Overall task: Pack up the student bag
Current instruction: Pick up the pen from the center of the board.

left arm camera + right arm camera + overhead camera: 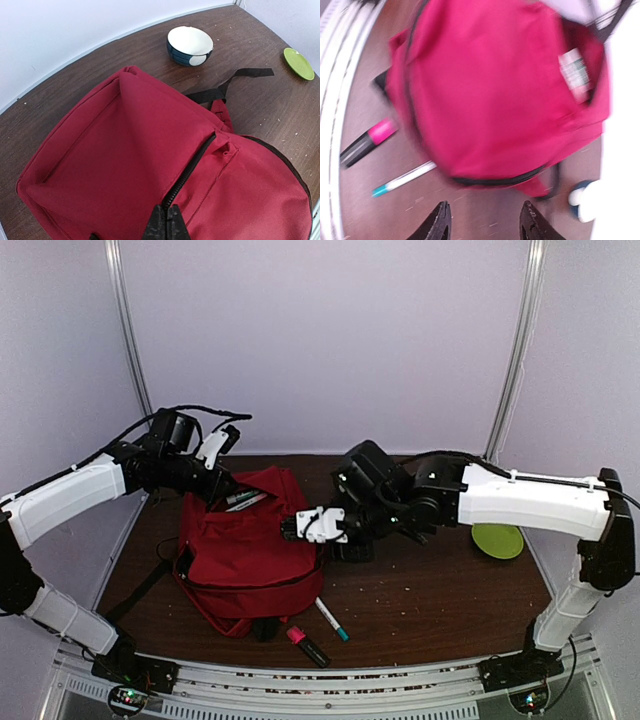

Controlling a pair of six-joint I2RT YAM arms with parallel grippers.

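The soft red fabric backpack (245, 550) fills the left-centre of the brown wooden surface (430, 600). Its mouth at the far end is crowded: the left hand (218, 483) is pinched closed on the upper edge, and pens (243, 500) stick out just beside it. The right hand (290, 528), fingers apart and empty, hangs over the backpack's right edge. In front lie a white pen with a teal cap (332, 619) and a pink-and-black marker (308, 645), with bare wood around them. To the right, open surface runs to a flat green plate (497, 540). Behind the backpack are a white bowl with a dark blue outside (190, 45) and a flat black strap (235, 82).
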